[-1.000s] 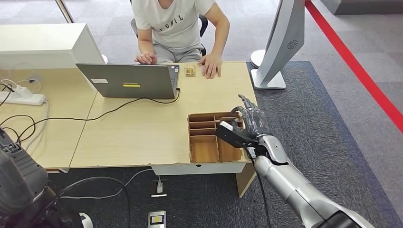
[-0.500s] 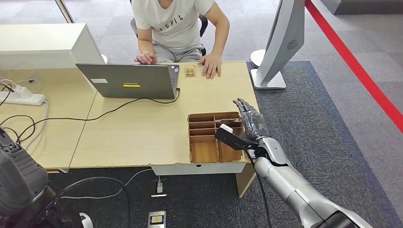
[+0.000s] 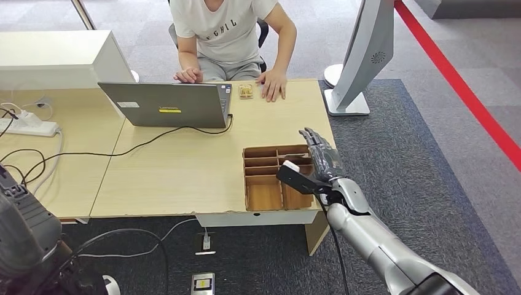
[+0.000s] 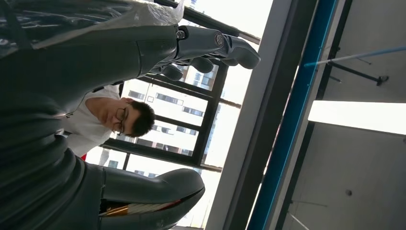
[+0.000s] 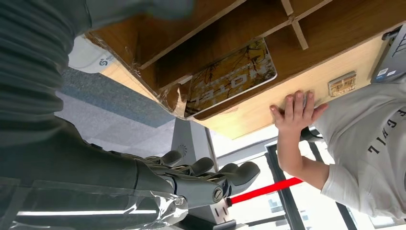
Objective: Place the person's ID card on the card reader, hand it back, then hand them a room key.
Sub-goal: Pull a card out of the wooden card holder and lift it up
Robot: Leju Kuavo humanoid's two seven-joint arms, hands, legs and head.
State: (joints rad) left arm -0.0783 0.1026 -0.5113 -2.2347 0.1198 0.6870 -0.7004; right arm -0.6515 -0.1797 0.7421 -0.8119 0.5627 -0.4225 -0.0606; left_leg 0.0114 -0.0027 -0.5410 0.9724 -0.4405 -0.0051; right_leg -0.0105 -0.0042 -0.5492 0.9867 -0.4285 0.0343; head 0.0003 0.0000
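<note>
The right hand [image 3: 319, 161] hangs over the right side of the wooden tray [image 3: 264, 193], palm down, fingers stretched out and apart with nothing in them. That looks to me like the start of a reach into the tray for a room key, not a grip.

Seen from the right wrist, a patterned key card [image 5: 230, 76] leans on edge in one of the tray's compartments, under the hand, with no finger on it. The dividers hold each card in its own slot, which I'd guess is meant to make picking one out easier.

The tray sits at the front right corner of the worktop [image 3: 178, 172], close to the robot's side, handy for that arm.

At the far edge, a small card [image 3: 246, 91] rests on the worktop just beside the person's hand [image 3: 273, 85], which lies flat on the wood. This is probably the ID card, already back within its owner's reach, though it is too small to read. A laptop [image 3: 166, 104] stands to the left of it.

The left hand [image 4: 201, 50] is raised clear of the worktop, fingers stretched open, holding nothing.
</note>
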